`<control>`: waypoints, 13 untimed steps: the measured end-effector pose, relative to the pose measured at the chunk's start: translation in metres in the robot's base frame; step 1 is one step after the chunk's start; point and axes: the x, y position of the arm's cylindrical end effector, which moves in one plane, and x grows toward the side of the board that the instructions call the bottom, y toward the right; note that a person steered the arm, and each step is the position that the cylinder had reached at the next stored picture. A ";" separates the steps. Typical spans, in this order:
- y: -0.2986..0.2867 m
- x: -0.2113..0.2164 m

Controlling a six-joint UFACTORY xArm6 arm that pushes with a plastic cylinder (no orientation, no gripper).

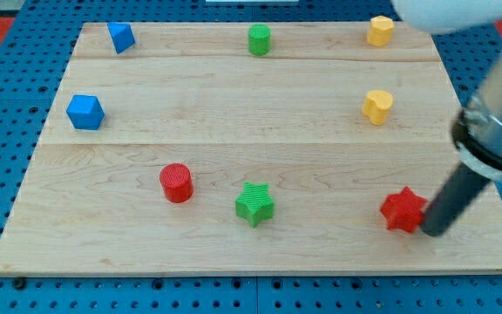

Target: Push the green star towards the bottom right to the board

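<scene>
The green star (254,203) lies on the wooden board (234,105) near the bottom, a little right of centre-left. My tip (430,233) rests on the board at the bottom right, far to the right of the green star. It sits just right of the red star (403,210), touching or nearly touching it.
A red cylinder (177,183) stands left of the green star. A blue cube (85,112) is at the left, a blue block (121,37) at top left, a green cylinder (260,40) at top centre. Two yellow blocks (380,30) (377,106) are at the right.
</scene>
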 end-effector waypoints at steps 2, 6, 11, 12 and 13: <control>-0.109 -0.080; -0.112 -0.086; -0.260 -0.131; -0.276 -0.135; -0.315 -0.135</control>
